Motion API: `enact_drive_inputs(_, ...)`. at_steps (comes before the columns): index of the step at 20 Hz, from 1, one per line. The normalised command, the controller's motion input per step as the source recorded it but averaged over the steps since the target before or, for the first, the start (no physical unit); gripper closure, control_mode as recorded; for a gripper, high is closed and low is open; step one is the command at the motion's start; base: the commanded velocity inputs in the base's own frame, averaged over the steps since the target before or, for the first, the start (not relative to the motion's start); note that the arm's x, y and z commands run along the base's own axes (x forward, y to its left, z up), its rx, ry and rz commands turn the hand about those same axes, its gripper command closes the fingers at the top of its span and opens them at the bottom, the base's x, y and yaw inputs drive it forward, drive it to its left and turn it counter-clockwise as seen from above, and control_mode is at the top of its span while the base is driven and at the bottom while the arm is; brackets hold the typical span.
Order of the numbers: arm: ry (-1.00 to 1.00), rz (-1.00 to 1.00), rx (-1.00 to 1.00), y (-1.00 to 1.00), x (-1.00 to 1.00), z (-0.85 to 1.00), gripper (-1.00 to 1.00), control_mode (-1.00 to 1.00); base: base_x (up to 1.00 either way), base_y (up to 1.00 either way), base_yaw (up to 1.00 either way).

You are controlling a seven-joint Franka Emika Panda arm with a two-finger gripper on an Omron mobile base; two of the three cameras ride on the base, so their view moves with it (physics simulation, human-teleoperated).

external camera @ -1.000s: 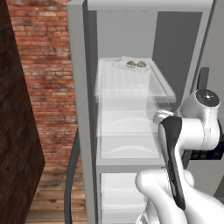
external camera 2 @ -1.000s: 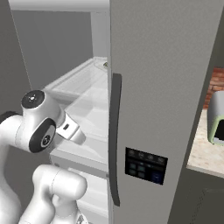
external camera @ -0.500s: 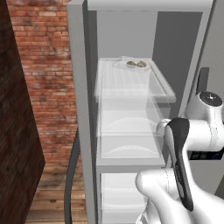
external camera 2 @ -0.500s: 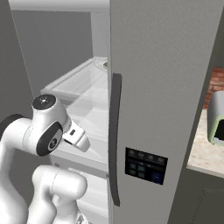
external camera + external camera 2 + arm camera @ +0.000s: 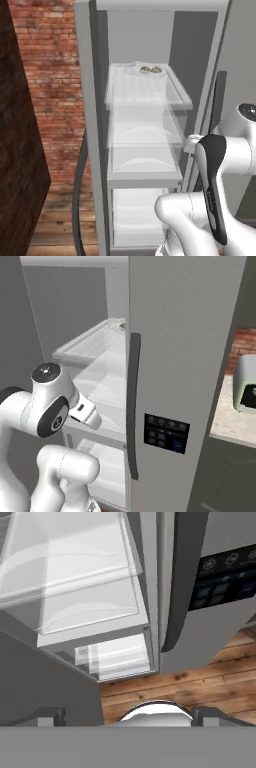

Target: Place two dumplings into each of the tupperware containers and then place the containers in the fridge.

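Wide-open, empty pincer (image 5: 127, 714) is facing the tall grey fridge (image 5: 185, 356) — dumplings (image 5: 150, 69) shelved; retreating clear of shelves advised.

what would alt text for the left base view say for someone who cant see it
An open grey fridge with white shelves; on the top shelf a light-grey tupperware container holds two dumplings. The white robot arm stands at lower right, a red brick wall at left.
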Motion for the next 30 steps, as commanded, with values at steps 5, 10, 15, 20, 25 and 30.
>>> enact_drive_inputs(5,0.0,0.0,0.0,0.0,0.0,0.0,-1.0,1.0,-0.81,-0.19,-0.07)
enact_drive_inputs(10,0.0,0.0,0.0,0.0,0.0,0.0,-1.0,1.0,-0.93,-0.03,-0.02)
enact_drive_inputs(15,0.0,0.0,0.0,0.0,0.0,0.0,-1.0,1.0,-1.0,-0.01,-0.02)
enact_drive_inputs(20,0.0,0.0,0.0,0.0,0.0,0.0,-1.0,1.0,-0.88,-0.06,0.0)
enact_drive_inputs(25,0.0,0.0,0.0,0.0,0.0,0.0,-1.0,1.0,-0.91,-0.1,0.0)
enact_drive_inputs(30,0.0,0.0,0.0,0.0,0.0,0.0,-1.0,1.0,-0.98,-0.14,0.0)
